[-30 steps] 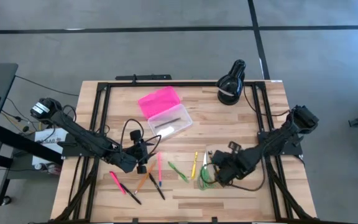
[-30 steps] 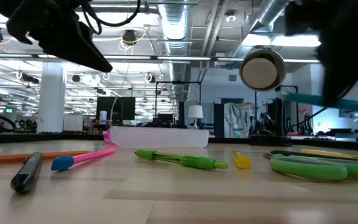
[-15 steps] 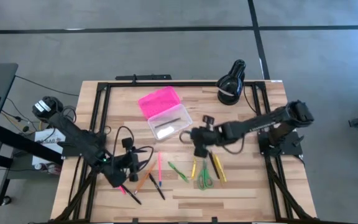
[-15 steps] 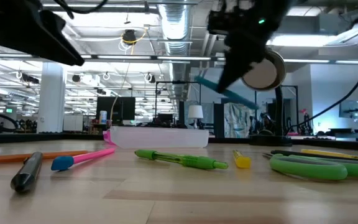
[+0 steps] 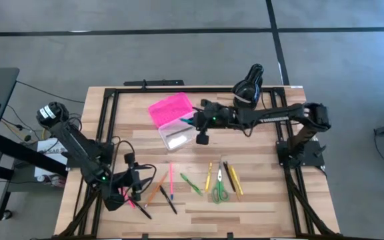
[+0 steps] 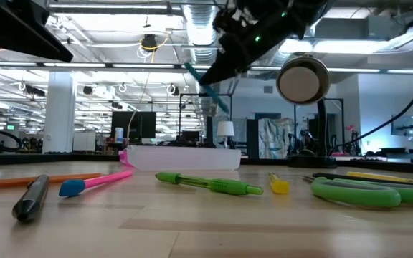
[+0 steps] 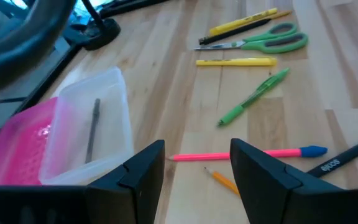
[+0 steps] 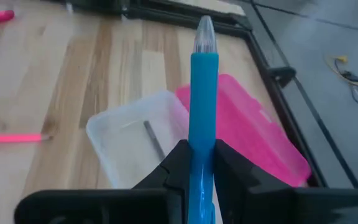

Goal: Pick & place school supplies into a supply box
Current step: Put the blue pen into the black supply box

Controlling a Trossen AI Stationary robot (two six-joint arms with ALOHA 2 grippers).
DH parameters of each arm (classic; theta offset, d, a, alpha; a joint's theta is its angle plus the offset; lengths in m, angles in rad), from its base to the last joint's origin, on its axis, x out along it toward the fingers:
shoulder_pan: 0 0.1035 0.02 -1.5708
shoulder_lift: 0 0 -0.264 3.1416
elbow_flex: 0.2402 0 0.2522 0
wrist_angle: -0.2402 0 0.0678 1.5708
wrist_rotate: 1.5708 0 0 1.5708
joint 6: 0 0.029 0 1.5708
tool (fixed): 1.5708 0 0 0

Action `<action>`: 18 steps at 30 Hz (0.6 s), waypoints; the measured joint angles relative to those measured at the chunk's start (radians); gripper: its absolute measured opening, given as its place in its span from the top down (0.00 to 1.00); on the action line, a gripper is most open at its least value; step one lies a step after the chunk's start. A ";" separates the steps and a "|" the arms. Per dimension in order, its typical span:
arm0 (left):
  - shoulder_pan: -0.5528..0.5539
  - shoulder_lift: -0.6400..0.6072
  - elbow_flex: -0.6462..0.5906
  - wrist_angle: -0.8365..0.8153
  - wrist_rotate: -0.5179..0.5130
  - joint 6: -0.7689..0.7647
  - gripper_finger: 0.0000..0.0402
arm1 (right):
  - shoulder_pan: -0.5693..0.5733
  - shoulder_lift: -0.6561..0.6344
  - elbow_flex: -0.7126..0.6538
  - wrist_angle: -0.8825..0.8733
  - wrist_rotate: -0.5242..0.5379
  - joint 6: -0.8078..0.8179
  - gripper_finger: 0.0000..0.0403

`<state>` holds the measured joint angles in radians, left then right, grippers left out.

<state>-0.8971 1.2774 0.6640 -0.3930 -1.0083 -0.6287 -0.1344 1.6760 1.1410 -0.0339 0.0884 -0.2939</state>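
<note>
Right wrist view: right fingers [image 8: 194, 163] pinch blue pen [image 8: 202, 93].

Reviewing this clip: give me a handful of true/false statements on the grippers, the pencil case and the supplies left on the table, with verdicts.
1. The right gripper is shut on a blue pen. True.
2. The pencil case is closed. False: its pink lid lies open beside the clear base.
3. The left gripper holds a pink pen. False: it is open and empty above the table, and the pink pen lies on the wood.
4. The green-handled scissors are on the table, outside the case. True.
5. The case holds nothing. False: one dark thin pencil lies in it.
</note>
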 joint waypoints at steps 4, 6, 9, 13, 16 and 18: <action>-0.003 0.000 0.000 -0.019 -0.012 -0.011 0.56 | -0.033 0.082 0.001 0.087 -0.058 -0.019 0.89; -0.003 0.000 0.000 -0.018 -0.012 -0.012 0.56 | -0.045 0.136 0.010 0.087 -0.057 -0.022 0.90; -0.004 0.000 0.000 -0.019 -0.006 -0.017 0.56 | -0.064 0.196 0.043 0.087 -0.058 -0.021 0.90; -0.010 0.000 0.000 -0.022 0.002 -0.027 0.56 | -0.081 0.258 0.099 0.062 -0.065 -0.026 0.90; -0.014 0.000 0.000 -0.025 0.002 -0.031 0.56 | -0.091 0.300 0.141 0.004 -0.065 -0.034 0.89; -0.014 0.000 0.000 -0.035 0.002 -0.040 0.56 | -0.092 0.322 0.172 -0.025 -0.066 -0.048 0.88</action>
<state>-0.9108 1.2770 0.6640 -0.4282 -1.0061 -0.6685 -0.2260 1.9976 1.3128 -0.0593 0.0227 -0.3424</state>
